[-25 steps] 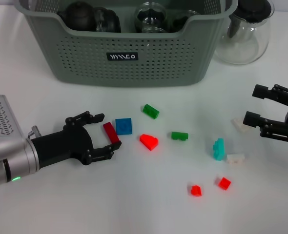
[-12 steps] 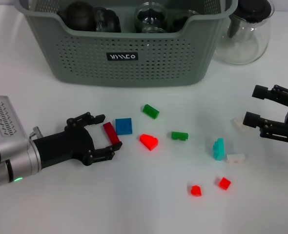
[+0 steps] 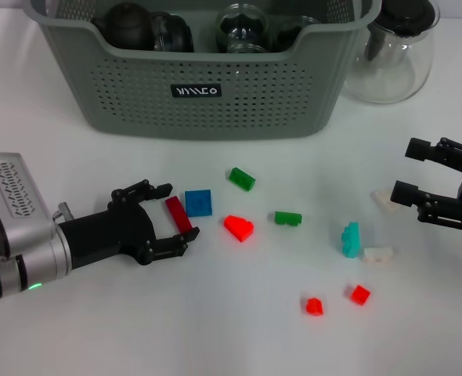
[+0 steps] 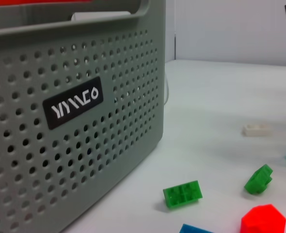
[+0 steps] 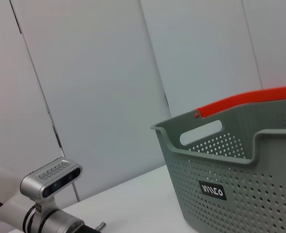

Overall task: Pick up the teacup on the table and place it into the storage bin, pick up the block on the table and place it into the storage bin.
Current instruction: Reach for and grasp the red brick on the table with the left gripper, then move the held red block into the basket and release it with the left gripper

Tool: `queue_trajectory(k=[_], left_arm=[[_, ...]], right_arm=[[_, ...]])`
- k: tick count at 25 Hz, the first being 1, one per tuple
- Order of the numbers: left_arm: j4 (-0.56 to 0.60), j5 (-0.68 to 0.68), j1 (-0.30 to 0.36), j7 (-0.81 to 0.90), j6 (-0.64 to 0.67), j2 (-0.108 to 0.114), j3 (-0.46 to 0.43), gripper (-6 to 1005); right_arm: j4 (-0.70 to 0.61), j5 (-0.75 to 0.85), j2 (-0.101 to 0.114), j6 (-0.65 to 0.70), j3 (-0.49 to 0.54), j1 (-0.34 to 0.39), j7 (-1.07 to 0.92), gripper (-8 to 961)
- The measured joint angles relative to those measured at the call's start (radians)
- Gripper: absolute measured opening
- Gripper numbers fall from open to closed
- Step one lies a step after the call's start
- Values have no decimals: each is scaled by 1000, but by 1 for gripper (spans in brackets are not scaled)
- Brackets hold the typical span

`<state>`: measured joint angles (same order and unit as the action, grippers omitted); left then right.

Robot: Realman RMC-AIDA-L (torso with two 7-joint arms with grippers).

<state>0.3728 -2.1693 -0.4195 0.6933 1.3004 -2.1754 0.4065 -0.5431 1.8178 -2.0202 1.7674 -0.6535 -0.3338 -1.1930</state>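
Left end effector point(image 3: 166, 220), fingers apart, brackets a dark red block point(image 3: 179, 214) for grasping; right end effector point(image 3: 410, 171) waits open beside the storage bin point(image 3: 207, 86).

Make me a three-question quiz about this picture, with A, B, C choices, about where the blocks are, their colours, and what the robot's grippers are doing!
1. Where is the dark red block?
A. Between the fingers of the left gripper
B. Inside the basket
C. Beside the glass pitcher

2. How many green blocks lie on the table?
A. None
B. Two
C. Five

3. What state is the right gripper in?
A. Shut on a blue block
B. Shut on a cup
C. Open, holding nothing

Answers:
1. A, the head view shows the dark red block lying between the left gripper's spread fingers.
2. B, one green block sits near the basket and another green block lies farther right.
3. C, its fingers stand apart with nothing between them, close to a white block.
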Motion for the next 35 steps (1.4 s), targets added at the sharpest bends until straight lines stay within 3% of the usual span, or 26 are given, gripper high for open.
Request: queue_trajectory(k=[18, 24, 35], left_arm=[[-9, 3, -6, 7, -20, 1, -6, 813], [29, 19, 7, 29, 61, 3, -10, 645], [190, 25, 34, 235, 286, 11, -22, 645]], right_arm=[[0, 0, 0, -5, 0, 3, 4, 868], [0, 0, 0, -5, 2, 3, 2, 867], [0, 0, 0, -5, 5, 2, 6, 867]])
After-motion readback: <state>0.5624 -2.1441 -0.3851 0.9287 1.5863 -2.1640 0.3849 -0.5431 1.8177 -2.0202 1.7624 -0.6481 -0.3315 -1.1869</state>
